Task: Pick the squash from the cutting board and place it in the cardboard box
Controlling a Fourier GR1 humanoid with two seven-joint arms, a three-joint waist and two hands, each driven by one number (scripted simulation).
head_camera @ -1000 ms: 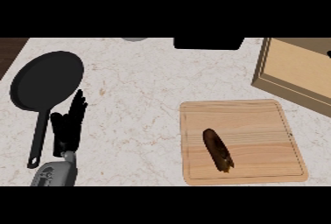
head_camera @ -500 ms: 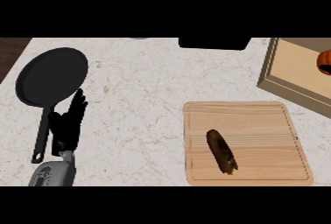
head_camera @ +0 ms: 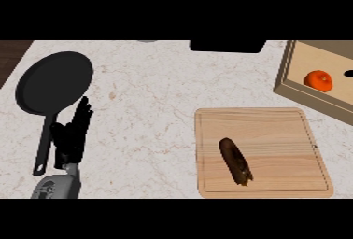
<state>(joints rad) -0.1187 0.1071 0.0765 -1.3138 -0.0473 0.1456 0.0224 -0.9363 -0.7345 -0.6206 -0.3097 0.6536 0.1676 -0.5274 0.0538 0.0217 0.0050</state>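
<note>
At the upper left of the frame you see a black frying pan (head_camera: 53,81) lying flat on the pale marbled counter (head_camera: 151,93), its handle running down toward the lower left. Just beside that handle, at the lower left, the left hand (head_camera: 72,137) rests with its fingers straight and pointing up the frame, holding nothing; its grey forearm (head_camera: 55,189) enters from the lower edge. Whether the fingers touch the handle cannot be told. At the top centre, note a dark object (head_camera: 228,45) cut off by the upper edge. Right of centre, in the lower half, the wooden cutting board (head_camera: 276,130) lies flat on the counter. An item (head_camera: 235,160), dark brown and elongated, lies on the board's lower left part, tilted diagonally. At the upper right, the cardboard box (head_camera: 293,88) sits with the squash, round and orange, inside it. You will find only a black fingertip of the right hand in the frame, at the right edge.
</note>
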